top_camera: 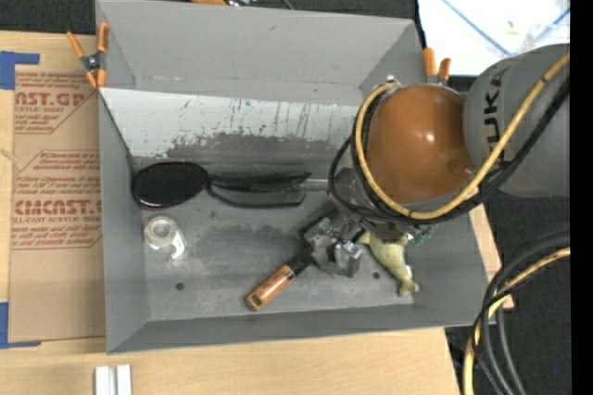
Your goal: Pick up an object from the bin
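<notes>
Low by the front right corner of the grey metal bin (232, 59), the gripper (335, 247), open or closed I cannot tell, sits just beside the black end of a copper-coloured cylindrical tool (271, 286), with a yellow-green banana-shaped toy (394, 263) nearer the right wall and a black oval hairbrush (169, 184) well apart.

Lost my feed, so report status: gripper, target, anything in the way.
Gripper low, lower right of bin, at the black tip of the orange-handled tool. Yellowish thing close beside; black hairbrush, clear cup apart to the left.
</notes>
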Controlling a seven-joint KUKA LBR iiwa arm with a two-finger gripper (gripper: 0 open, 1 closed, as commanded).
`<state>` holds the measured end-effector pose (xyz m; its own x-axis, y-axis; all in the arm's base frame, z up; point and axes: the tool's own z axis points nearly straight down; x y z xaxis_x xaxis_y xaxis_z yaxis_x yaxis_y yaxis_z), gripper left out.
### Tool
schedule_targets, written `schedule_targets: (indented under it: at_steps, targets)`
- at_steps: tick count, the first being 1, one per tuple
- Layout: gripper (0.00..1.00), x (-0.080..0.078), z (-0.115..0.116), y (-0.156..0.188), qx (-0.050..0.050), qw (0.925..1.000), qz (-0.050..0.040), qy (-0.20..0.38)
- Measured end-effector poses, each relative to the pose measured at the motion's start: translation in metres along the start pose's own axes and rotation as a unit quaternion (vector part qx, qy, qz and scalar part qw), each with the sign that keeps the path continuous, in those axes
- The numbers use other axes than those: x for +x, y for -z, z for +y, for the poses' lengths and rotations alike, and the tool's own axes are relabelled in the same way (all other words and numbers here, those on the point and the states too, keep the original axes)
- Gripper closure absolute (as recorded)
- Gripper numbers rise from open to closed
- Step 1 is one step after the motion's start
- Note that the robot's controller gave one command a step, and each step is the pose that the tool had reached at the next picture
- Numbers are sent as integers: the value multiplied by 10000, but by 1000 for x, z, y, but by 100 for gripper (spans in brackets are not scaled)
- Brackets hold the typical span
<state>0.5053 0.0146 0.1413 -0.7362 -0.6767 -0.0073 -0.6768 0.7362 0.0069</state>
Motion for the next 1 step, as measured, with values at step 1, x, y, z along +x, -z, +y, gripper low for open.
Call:
schedule_targets:
  at_steps: [1]
  targets:
    - [100,-12,12,-13,20,9791,-20,-2032]
